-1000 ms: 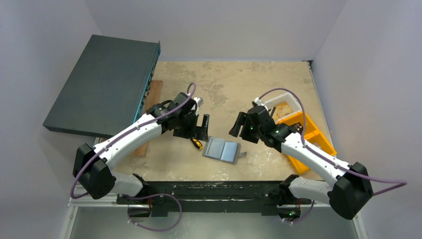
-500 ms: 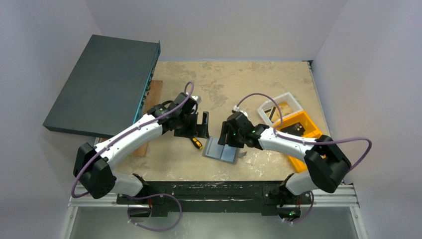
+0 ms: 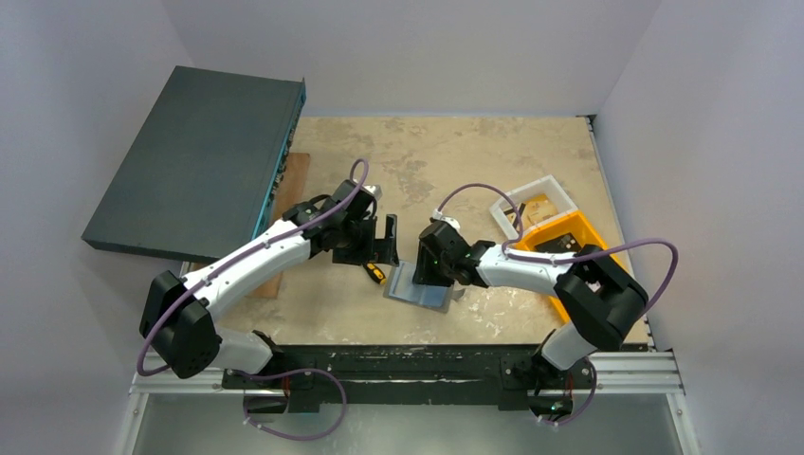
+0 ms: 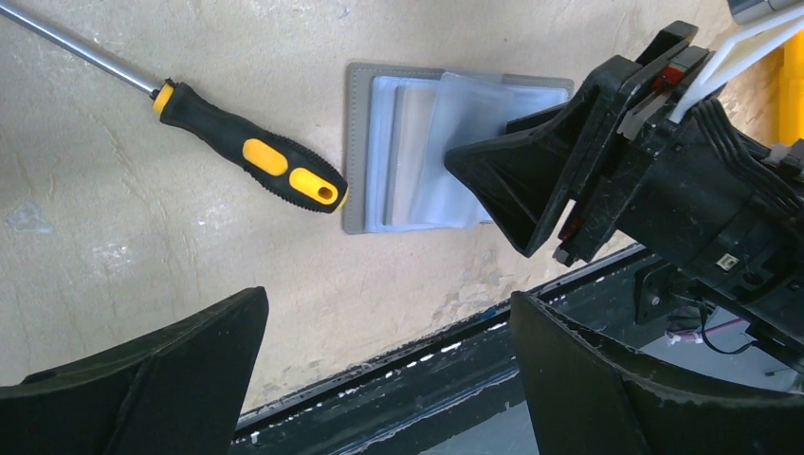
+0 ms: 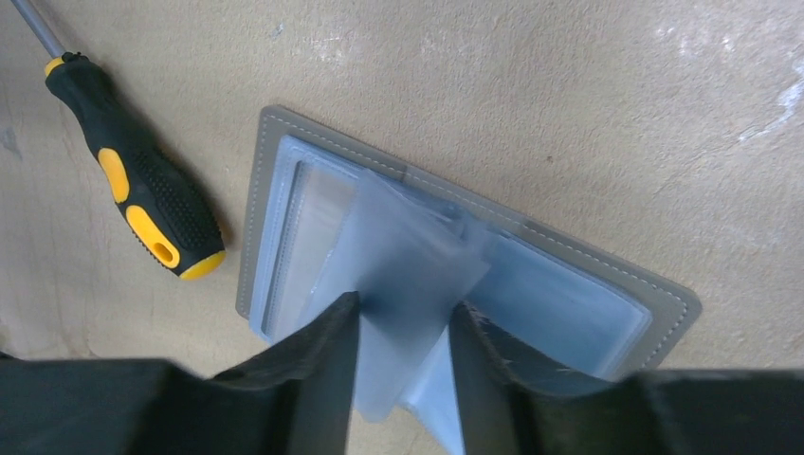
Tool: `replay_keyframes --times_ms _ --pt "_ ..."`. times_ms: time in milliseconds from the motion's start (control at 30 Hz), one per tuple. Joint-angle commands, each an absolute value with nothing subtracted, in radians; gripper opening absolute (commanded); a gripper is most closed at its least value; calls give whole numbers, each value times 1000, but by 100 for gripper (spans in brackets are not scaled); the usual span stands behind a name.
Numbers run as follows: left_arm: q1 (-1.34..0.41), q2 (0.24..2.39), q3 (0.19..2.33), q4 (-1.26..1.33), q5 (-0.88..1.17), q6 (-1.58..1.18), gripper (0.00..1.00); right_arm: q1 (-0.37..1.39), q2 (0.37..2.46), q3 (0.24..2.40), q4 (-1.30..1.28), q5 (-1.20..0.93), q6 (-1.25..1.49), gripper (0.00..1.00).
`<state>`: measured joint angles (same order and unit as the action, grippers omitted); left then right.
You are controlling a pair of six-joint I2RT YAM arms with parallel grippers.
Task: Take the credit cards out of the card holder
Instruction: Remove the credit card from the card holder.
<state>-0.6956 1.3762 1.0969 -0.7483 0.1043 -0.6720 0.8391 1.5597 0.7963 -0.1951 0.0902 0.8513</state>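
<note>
While a screwdriver (image 4: 251, 161) lies beside the card holder (image 5: 569, 303), the left tool (image 4: 384, 313) gapes; whether the right tool (image 5: 403, 313) grips is unclear.

Bright, even light casts soft shadows; the right wrist view blurs around its near fingers (image 5: 313, 379).

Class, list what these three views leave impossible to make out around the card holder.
- Right wrist view: the sheet between the fingers of the right gripper is blurred; card or plastic sleeve, unclear.
- Left wrist view: the right gripper hides part of the card holder.
- Left wrist view: the shaft of the screwdriver runs off the edge.
</note>
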Motion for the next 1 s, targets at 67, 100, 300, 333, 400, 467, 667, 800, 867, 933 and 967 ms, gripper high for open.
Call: replay_keyframes --times_ms 67,100,300,333,400,467,667,800,867,933,967 --pt "-690 1391 1079 -694 146 -692 98 841 1556 748 -141 79 874 24" --pt "-690 1395 1075 -689 153 -693 96 840 1550 738 -133 76 876 22" --pt "-700 1440 1055 -627 218 -703 69 839 1504 666 -55 48 876 13" --pt "-703 1453 1055 -618 227 -705 62 838 1501 658 -39 45 876 12" --pt "-713 1475 1058 -599 243 -707 53 836 1499 635 -9 33 874 9" --pt "-725 1501 1065 -586 248 -709 47 835 1503 616 22 17 874 7" --pt "-750 1596 1094 -556 258 -713 38 827 1523 580 75 4 884 4" --pt "-759 1640 1103 -549 256 -712 37 824 1534 571 86 4 885 3" --pt "-762 1659 1099 -542 257 -712 37 822 1534 565 91 3 887 3" --pt "-764 1675 1093 -530 263 -710 36 820 1535 559 97 5 890 3" --pt "-763 1684 1090 -523 269 -711 35 819 1535 556 99 3 891 3"
